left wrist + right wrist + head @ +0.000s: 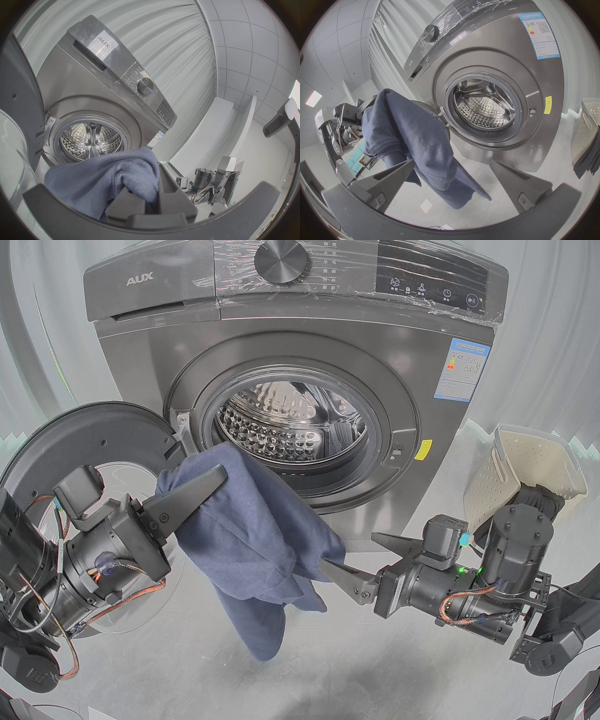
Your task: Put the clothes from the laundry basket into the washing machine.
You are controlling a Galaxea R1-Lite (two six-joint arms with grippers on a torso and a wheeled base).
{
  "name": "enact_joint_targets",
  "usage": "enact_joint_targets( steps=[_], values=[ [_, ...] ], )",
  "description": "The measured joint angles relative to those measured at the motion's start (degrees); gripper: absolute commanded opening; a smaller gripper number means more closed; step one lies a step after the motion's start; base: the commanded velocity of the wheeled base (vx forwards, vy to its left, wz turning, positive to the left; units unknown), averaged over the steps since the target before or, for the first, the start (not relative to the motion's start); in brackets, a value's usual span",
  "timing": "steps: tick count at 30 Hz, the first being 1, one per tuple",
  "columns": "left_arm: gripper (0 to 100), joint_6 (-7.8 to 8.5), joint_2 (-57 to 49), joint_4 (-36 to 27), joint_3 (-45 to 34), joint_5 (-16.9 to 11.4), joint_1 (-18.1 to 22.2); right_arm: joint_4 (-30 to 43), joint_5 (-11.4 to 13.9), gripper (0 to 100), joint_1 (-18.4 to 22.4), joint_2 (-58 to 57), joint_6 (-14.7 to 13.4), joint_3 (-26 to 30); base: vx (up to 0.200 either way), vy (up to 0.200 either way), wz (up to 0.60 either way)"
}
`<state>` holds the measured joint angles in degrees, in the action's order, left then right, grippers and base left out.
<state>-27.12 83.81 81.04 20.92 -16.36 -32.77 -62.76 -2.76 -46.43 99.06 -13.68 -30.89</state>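
left gripper (206, 482) clenched on blue shirt (262, 540), hanging just before the washing machine (375, 352) opening; right gripper (347, 549) released beside the hem; best lift the trailing cloth over the rim, then push deep.

Pale grey glossy floor (387, 671) carries all items. A dark grey metal front-loading washing machine (294, 359) stands directly on it. A cream perforated plastic laundry basket (500, 490) rests on the floor just beside the machine's right front corner. A small white square patch (426, 205) lies on the floor before the machine.
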Motion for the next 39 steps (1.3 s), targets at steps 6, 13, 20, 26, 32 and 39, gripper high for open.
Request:
enact_joint_targets(
  steps=[6,13,20,26,32,39],
  values=[
    [0,0.0,-0.1,0.0,0.0,0.0,0.0,-5.1,0.0,100,-0.1,3.7,-0.2,-1.7,0.0,0.0,0.0],
    [0,-0.07,-0.1,0.0,0.1,0.0,0.0,-14.8,0.0,100,-1.7,9.7,0.1,-2.4,0.0,0.0,0.0],
    [0,-0.11,-0.1,0.0,0.3,0.0,0.0,-15.3,1.0,100,-2.5,12.5,0.1,-4.2,0.0,0.0,0.0],
    [0,-0.09,-0.2,0.0,0.3,0.0,0.0,-16.1,1.1,100,-2.5,14.3,0.1,-5.7,0.0,0.0,0.0],
    [0,-0.09,-0.1,0.0,0.3,-0.1,0.0,-16.7,1.2,0,-3.1,15.4,0.0,-6.7,0.0,0.0,0.0],
    [0,-0.11,0.1,0.0,0.1,0.0,0.0,-17.7,1.3,0,-3.8,15.5,0.0,-6.8,0.0,0.0,0.0]
  ],
)
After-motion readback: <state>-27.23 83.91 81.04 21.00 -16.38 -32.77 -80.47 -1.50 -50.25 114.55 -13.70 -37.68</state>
